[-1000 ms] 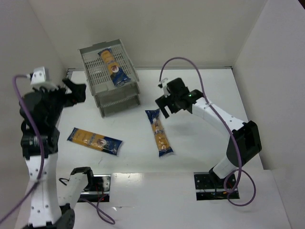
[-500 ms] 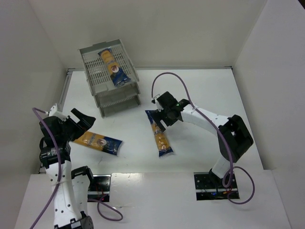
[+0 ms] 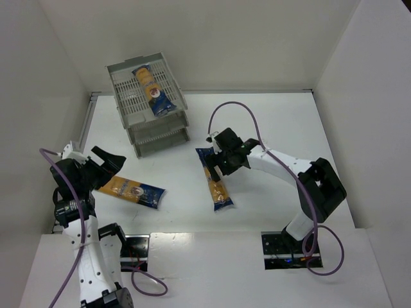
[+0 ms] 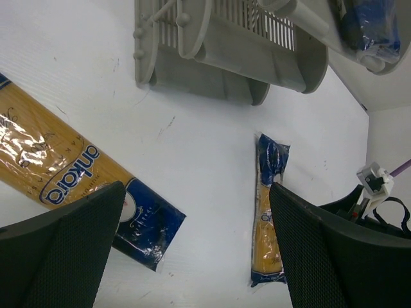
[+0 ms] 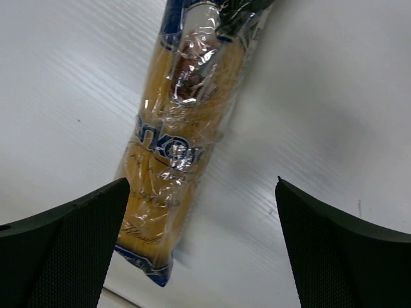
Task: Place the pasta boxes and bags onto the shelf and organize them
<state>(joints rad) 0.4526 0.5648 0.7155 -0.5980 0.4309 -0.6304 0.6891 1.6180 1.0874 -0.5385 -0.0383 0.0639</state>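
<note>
White table, shelf with one packet

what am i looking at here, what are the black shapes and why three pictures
Two robot arms are bolted to a white table. The wide picture looks down from above; the other two come from a camera on each wrist, so the black shapes are that arm's own fingers. A grey rack holds one pasta packet on its top tray. Two more lie on the table: the left packet by the left fingers, the middle packet under the right fingers. Both pairs stand open, holding nothing.
</note>
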